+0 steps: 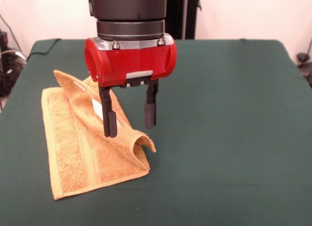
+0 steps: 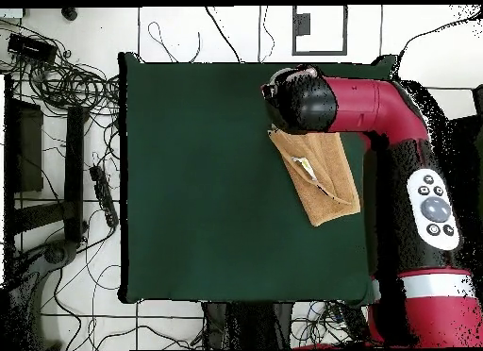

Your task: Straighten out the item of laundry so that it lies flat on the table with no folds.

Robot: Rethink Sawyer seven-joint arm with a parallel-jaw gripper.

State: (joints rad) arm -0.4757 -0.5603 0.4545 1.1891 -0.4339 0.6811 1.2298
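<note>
The orange-tan towel point(image 1: 80, 153) lies on the left part of the dark green table point(image 1: 229, 118) in the front view. It is folded: one flap lies doubled over diagonally and ends in a raised, curled corner point(image 1: 145, 143). A white tag point(image 1: 97, 109) shows on the flap. My gripper point(image 1: 131, 131) hangs open over the towel's right edge, its left finger point(image 1: 108, 116) in front of the folded flap and its right finger point(image 1: 150, 111) above bare cloth; it holds nothing. In the overhead view the towel point(image 2: 325, 182) lies near the table's right edge, partly under the arm's end point(image 2: 300, 100).
The red arm point(image 2: 415, 177) runs along the table's right side in the overhead view. Cables and a power strip point(image 2: 99, 182) lie on the floor left of the table. The green cloth point(image 2: 208, 177) stretches wide to the left of the towel.
</note>
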